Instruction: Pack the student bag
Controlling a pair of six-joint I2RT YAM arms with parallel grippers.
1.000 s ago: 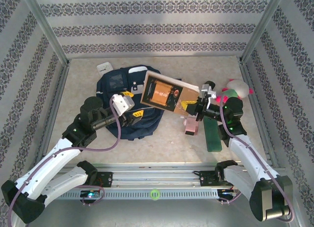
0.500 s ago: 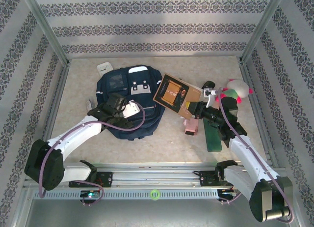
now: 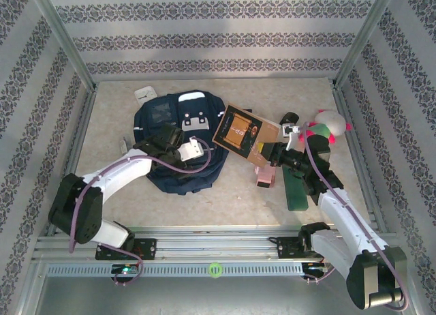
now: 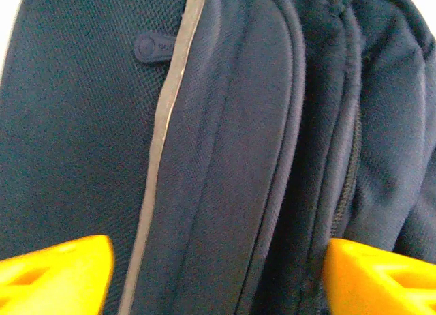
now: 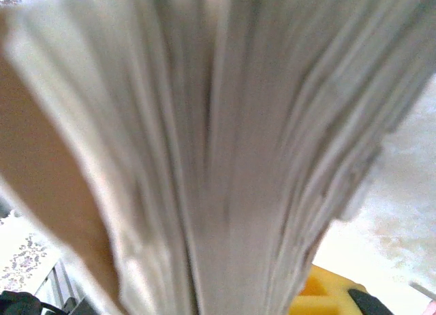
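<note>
The student bag, navy blue with a grey-white patch, lies flat at the table's middle left. My left gripper is down on the bag's front middle. In the left wrist view it is open, and its yellow fingertips straddle a ridge of the bag's fabric beside a pale stripe and a zip. My right gripper is shut on a brown-covered book, held tilted just right of the bag. The book's page edges are close to the right wrist camera, with one yellow finger below them.
A pink object and a green flat object lie under the right arm. A white, pink and green plush toy sits at the far right. A small white card lies behind the bag. Metal frame posts and patterned walls enclose the table.
The left arm dropped from above onto the bag and slid a little right; its jaws widened, then narrowed somewhat. The book swung right and tilted, then held still.
</note>
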